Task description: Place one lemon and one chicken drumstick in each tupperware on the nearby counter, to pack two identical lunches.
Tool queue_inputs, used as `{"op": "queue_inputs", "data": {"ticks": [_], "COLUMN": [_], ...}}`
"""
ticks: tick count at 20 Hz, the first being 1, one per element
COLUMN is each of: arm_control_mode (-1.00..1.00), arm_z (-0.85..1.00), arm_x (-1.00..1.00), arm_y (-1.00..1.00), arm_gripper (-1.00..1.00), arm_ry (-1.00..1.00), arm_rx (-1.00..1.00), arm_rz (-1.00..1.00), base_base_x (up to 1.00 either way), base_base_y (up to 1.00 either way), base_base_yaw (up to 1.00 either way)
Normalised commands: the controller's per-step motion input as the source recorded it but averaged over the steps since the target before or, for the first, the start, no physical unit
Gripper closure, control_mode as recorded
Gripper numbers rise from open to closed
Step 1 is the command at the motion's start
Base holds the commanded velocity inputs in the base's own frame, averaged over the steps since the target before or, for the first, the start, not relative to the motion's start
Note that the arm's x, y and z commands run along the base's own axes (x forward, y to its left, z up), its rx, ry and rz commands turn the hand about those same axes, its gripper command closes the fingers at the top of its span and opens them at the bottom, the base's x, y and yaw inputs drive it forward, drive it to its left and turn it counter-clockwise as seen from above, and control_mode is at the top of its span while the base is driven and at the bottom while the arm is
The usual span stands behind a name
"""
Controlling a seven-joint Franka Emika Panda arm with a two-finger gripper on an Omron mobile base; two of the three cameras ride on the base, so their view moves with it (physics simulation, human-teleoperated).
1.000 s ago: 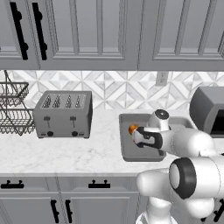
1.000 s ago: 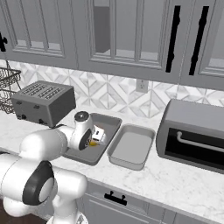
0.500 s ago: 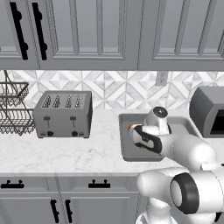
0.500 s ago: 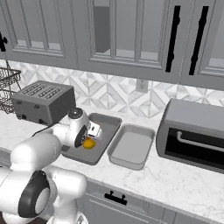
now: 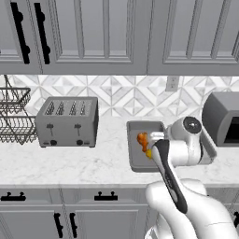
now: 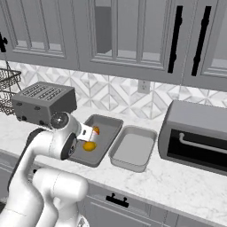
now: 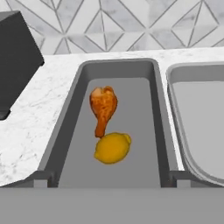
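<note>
Two grey tupperware trays stand side by side on the white counter (image 6: 177,182). The left tupperware (image 7: 117,64) (image 6: 106,118) (image 5: 130,145) holds a browned chicken drumstick (image 7: 103,106) (image 6: 96,130) (image 5: 141,138) and, just beside it, a yellow lemon (image 7: 112,148) (image 6: 89,146) (image 5: 148,153). Nothing lies in the right tupperware (image 7: 202,109) (image 6: 133,150). My gripper (image 7: 111,180) (image 6: 90,132) (image 5: 150,138) hovers over the near end of the left tray, open and holding nothing, its fingertips (image 7: 43,178) spread about as wide as the tray.
The silver four-slot toaster (image 5: 67,121) (image 6: 44,99) (image 7: 15,57) stands left of the trays. A dark toaster oven (image 6: 199,133) (image 5: 224,119) sits to their right. A wire rack (image 5: 14,116) is at the far left. Upper cabinets hang overhead.
The hand has drawn back a little from the left tray and the elbow has swung. The lemon has shifted a little; the drumstick lies where it was.
</note>
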Motion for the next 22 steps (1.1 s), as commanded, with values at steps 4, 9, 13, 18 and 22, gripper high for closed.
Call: {"op": "queue_inputs", "data": {"ticks": [4, 9, 13, 18, 22], "arm_control_mode": [-1.0, -1.0, -1.0, 1.0, 1.0], "arm_z": [0.39, 0.28, -0.45, -0.4, 0.0], "arm_x": [-1.0, -1.0, -1.0, -0.4, 0.0], "arm_y": [0.0, 0.02, 0.2, 0.17, 0.0], "arm_gripper": [-1.0, -1.0, -1.0, -1.0, -1.0], "arm_ry": [-0.21, -0.12, -0.01, -0.03, 0.0], "arm_rx": [0.0, 0.0, -0.06, -0.08, 0.0], "arm_rz": [0.0, 0.0, 0.0, 0.0, 0.0], "base_base_x": [0.0, 0.0, 0.0, -0.6, -1.0], "base_base_y": [0.0, 0.0, 0.0, 0.26, 0.27], "base_base_yaw": [0.0, 0.0, 0.0, 0.0, 0.0]}}
